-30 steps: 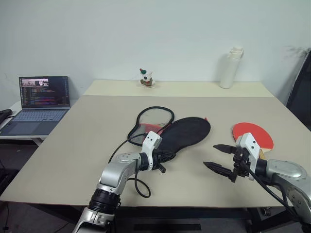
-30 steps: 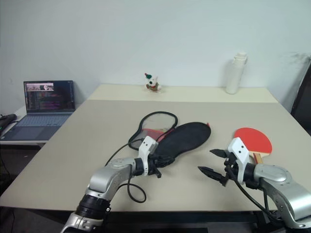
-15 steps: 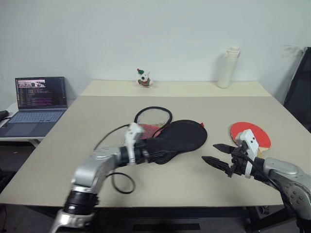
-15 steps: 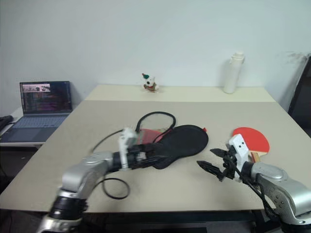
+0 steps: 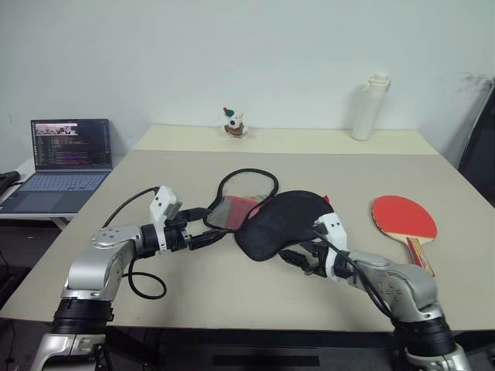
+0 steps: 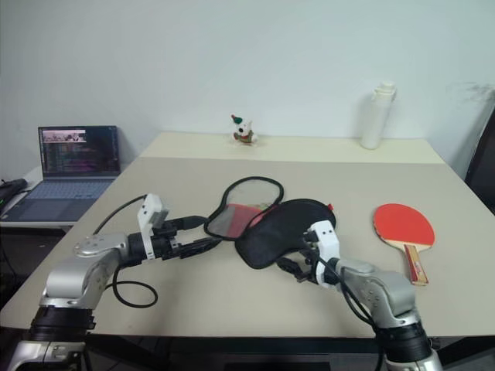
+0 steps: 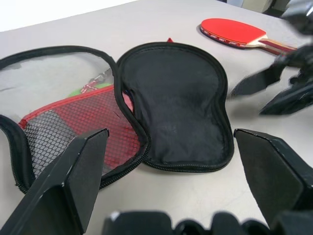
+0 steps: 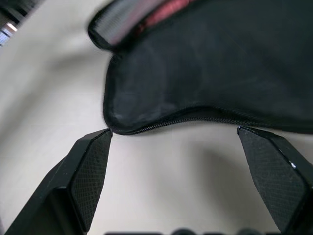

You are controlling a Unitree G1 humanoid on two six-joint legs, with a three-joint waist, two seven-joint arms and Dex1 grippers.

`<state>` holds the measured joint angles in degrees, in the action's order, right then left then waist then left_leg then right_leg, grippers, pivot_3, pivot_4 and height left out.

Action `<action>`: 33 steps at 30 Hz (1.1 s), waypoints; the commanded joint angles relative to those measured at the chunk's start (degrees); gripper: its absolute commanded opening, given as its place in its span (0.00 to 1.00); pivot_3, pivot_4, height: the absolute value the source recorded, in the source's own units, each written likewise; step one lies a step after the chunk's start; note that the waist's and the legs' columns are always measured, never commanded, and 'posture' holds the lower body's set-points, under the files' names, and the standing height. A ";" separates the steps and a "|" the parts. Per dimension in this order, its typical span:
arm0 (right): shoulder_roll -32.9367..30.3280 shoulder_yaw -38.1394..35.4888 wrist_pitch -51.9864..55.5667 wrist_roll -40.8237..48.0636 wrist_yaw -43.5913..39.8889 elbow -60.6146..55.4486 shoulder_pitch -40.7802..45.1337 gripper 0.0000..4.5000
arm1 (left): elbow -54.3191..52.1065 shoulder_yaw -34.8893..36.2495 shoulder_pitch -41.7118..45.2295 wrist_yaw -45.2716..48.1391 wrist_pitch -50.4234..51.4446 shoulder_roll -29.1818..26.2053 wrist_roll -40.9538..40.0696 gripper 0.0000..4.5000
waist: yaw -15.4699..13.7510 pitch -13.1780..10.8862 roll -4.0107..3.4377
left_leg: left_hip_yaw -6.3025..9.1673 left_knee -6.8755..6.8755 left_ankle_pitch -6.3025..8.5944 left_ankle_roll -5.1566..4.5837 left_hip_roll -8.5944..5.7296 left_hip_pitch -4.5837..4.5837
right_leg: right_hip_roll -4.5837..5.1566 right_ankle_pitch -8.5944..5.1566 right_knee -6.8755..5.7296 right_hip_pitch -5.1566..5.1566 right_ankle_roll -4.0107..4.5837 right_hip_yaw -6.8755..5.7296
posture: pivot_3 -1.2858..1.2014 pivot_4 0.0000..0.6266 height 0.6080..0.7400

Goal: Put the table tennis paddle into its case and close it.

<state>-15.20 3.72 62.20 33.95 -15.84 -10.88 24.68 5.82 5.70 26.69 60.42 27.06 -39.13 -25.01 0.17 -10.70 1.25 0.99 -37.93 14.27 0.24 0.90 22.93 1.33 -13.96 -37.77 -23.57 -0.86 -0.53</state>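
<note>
Right hand (image 5: 303, 258) spread wide at near edge of case (image 5: 282, 224), paddle (image 5: 404, 218) well right, handle pointing near; left hand (image 5: 203, 236) wide too, farther off.

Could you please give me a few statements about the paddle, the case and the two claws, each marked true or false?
1. The table tennis paddle lies on the table, outside the case. True.
2. The case is zipped shut. False: it lies open, its mesh panel and red lining showing beside the black half.
3. The right claw is open, at the near edge of the black half of the case. True.
4. The left claw is shut on the paddle's handle. False: it is open and holds nothing; the paddle lies far off on the right side.
5. A laptop stands on the same table as the case. False: it is on a separate lower surface to the left.
</note>
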 commanded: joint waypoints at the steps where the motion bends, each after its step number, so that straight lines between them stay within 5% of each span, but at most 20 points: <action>1: 1.79 0.28 0.50 -1.09 0.83 1.26 2.40 1.00 | -1.62 1.35 0.66 -0.49 -0.75 -0.85 -0.34 0.99 | 0.12 0.00 0.00 | -0.02 0.00 0.00 0.00 0.00 -0.02 | 0.00 0.00 -0.02 0.00 0.00 0.00 | 0.52 0.24 1.00; 14: 12.15 0.55 -5.37 -6.74 3.59 8.54 8.11 1.00 | -2.44 0.21 1.55 -1.98 -0.26 0.23 -0.45 0.99 | 0.94 0.00 -0.01 | -0.03 0.01 0.00 0.00 0.17 -0.03 | -0.15 -0.02 -0.15 -0.08 0.04 0.01 | 0.52 0.24 1.00; 28: 13.90 -8.29 4.77 -1.74 4.56 7.08 9.28 0.01 | -4.45 -0.63 0.65 -2.88 0.14 1.22 -0.80 1.00 | 1.16 -0.01 -0.02 | -0.03 0.03 0.00 0.00 0.19 -0.03 | -0.15 -0.02 -0.18 -0.11 0.05 0.02 | 0.52 0.24 1.00; 33: 11.10 -11.03 11.95 1.96 3.03 3.56 10.17 0.01 | -5.31 -0.47 -0.05 -2.96 0.43 1.44 -0.91 1.00 | 1.16 -0.01 -0.03 | -0.03 0.04 0.00 0.00 0.18 -0.01 | -0.15 -0.02 -0.16 -0.11 0.06 0.02 | 0.52 0.24 1.00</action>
<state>-3.18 -5.77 71.95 33.58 -11.67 -3.93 33.25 2.80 4.68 26.53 57.89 27.53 -37.72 -25.08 1.34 -10.72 1.23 0.96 -37.89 14.27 0.24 1.08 22.93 1.19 -13.97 -37.93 -23.69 -0.79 -0.51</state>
